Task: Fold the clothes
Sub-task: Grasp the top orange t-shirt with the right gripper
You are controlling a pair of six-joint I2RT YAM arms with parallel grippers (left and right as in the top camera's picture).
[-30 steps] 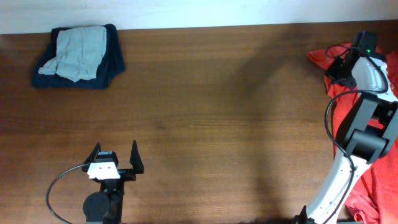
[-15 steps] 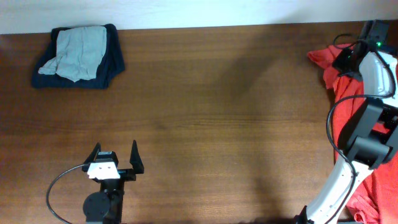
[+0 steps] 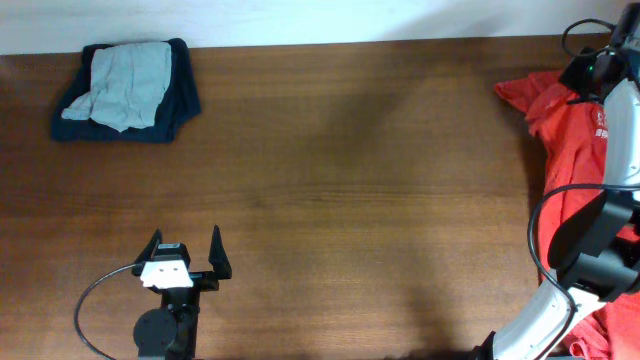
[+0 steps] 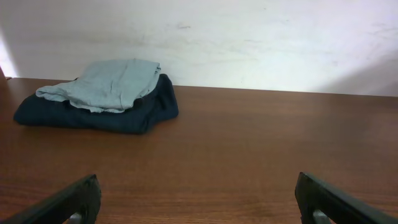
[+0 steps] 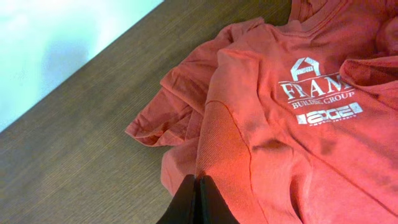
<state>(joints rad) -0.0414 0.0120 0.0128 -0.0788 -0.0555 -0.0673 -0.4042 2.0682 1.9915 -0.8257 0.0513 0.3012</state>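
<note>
An orange-red T-shirt [image 3: 568,140] with white printed lettering [image 5: 318,93] lies crumpled at the table's right edge. My right gripper [image 5: 198,180] is shut on a raised ridge of its fabric, and the cloth [image 5: 280,149] drapes away from the tips. From overhead the right gripper [image 3: 580,80] is near the back right corner, above the shirt. More orange-red cloth [image 3: 612,325] lies at the front right, partly behind the arm. My left gripper [image 3: 186,243] rests at the front left, wide open with nothing between the fingers [image 4: 81,196].
A folded dark blue garment [image 3: 178,100] with a pale grey-blue one [image 3: 128,80] on top sits at the back left corner, also in the left wrist view [image 4: 106,93]. A white wall [image 4: 249,37] runs along the table's far edge.
My right arm has moved toward the back right corner with the shirt fabric, and the shirt has stretched out and shows more. The left arm has not moved.
</note>
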